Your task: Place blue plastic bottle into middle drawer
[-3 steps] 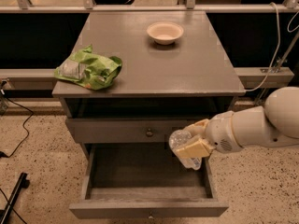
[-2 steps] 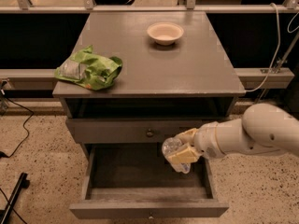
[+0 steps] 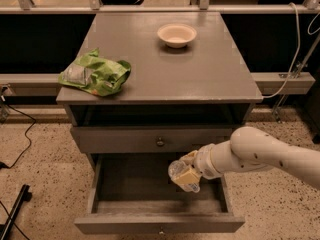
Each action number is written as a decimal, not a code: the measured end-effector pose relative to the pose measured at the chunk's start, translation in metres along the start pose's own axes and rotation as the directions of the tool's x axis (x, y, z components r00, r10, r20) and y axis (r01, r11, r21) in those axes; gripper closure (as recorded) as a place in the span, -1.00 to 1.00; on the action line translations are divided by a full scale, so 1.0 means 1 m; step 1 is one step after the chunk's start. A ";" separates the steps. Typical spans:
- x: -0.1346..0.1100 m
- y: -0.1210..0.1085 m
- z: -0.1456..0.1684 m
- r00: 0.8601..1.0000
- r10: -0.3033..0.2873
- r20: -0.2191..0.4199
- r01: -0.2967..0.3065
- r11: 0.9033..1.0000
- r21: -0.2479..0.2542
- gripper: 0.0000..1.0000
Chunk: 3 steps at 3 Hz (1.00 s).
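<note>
The grey cabinet's middle drawer is pulled open at the bottom of the camera view, its inside dark. My gripper reaches in from the right on a white arm and is shut on the blue plastic bottle, a small clear bottle. It holds the bottle tilted above the right part of the open drawer, just below the shut knobbed drawer. The fingers cover most of the bottle.
On the cabinet top lie a green foil snack bag at the left and a round beige bowl at the back. A white cable hangs at the right. A black cable runs on the speckled floor at the left.
My gripper has moved down and a little left with the bottle, further over the open drawer. Nothing on the cabinet top moved.
</note>
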State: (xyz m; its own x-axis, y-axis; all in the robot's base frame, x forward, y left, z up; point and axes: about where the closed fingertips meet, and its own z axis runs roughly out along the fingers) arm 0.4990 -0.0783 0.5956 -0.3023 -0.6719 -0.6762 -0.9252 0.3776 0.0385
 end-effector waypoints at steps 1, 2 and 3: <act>0.022 -0.006 0.027 0.998 0.019 -0.059 -0.021 0.999 -0.035 1.00; 0.047 -0.004 0.050 0.993 0.048 -0.109 -0.057 0.995 -0.077 1.00; 0.064 -0.002 0.063 0.989 0.054 -0.141 -0.069 0.992 -0.103 1.00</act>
State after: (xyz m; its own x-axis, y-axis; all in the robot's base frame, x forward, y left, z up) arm 0.4961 -0.0813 0.5059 -0.3809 -0.7338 -0.5625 -0.9210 0.3549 0.1607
